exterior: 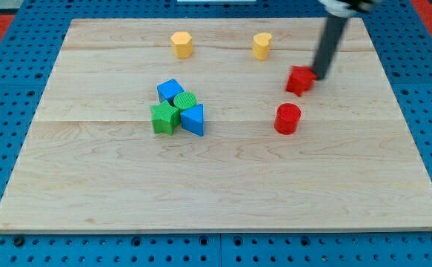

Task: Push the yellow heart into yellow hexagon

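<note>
My tip (320, 76) is sitting near the tabletop's (223, 185) far right corner, at the lower end of a dark rod that is slanting down from the view's top; it is resting just to the right of a red block (299, 80) of unclear shape, touching it or very nearly so. There is no hand on this arm, only the rod, so nothing is being clasped or let go. The yellow heart (261, 45) is standing close to the far edge, right of centre, up and to the left of my tip and apart from it. The yellow hexagon (181, 44) is sitting along the same far edge, left of the heart and well apart from it, with bare wood lying between the two. A red cylinder (287, 119) is standing near the red block, toward the near edge. Left of centre, four blocks are huddling together and touching: a blue cube (170, 90) farthest back, a green cylinder (185, 101) beside it, a green star-like block (164, 118) nearer the left edge, and a blue triangle (194, 119) on its right.
</note>
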Action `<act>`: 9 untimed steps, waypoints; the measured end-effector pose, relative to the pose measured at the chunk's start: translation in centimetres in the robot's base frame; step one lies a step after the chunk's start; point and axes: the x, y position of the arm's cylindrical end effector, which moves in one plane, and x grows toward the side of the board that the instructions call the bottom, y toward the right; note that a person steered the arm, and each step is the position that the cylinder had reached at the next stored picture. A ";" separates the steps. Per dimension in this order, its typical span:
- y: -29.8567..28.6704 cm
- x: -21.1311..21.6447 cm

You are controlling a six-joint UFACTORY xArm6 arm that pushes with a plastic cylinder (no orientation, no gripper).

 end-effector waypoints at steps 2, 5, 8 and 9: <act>2.5 -4.1; -8.0 -6.6; -23.7 -7.0; -25.1 -7.6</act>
